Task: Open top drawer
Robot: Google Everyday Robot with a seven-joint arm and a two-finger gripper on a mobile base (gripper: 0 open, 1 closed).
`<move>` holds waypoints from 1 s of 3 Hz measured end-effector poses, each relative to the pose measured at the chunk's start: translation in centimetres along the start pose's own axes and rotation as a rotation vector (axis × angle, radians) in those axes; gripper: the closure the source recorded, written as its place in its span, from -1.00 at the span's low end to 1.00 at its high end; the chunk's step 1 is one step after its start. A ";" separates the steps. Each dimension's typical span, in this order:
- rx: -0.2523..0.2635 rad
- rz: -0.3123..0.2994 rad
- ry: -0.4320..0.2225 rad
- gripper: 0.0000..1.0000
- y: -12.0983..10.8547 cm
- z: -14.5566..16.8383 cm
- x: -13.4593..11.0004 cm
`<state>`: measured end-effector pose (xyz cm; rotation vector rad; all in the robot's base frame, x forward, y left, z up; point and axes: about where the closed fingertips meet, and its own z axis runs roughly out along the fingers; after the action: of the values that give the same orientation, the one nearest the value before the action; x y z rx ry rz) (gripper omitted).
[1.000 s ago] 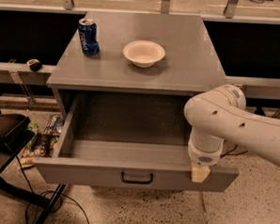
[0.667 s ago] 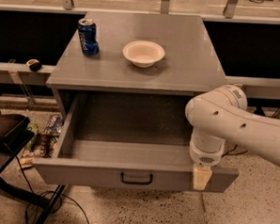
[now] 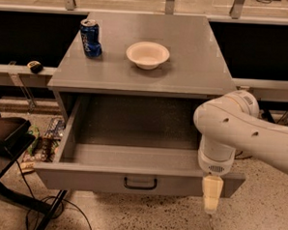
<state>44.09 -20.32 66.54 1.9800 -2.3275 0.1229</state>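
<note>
Watching tool (image 3: 212, 193) hanging nose-down; cannot tell whether spread or pressed together. Seeing top drawer (image 3: 87, 180) pulled wide out, just left of tool. Noting can (image 3: 90, 37) and bowl (image 3: 147, 54) sitting beyond, on tabletop (image 3: 197, 61).

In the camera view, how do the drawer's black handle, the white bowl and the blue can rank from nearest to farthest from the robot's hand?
The hand hangs in front of the open top drawer's right end.
1. Black handle: middle of the drawer front, left of the hand.
2. White bowl: middle of the cabinet top.
3. Blue can: back left of the cabinet top.
</note>
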 end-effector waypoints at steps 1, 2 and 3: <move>-0.064 0.021 0.055 -0.62 3.8 0.2 2.3; -0.148 0.050 0.110 -0.16 7.7 -0.2 4.3; -0.148 0.050 0.110 0.31 7.7 -1.0 4.4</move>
<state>35.77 -23.28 68.03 1.8001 -2.2486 0.0588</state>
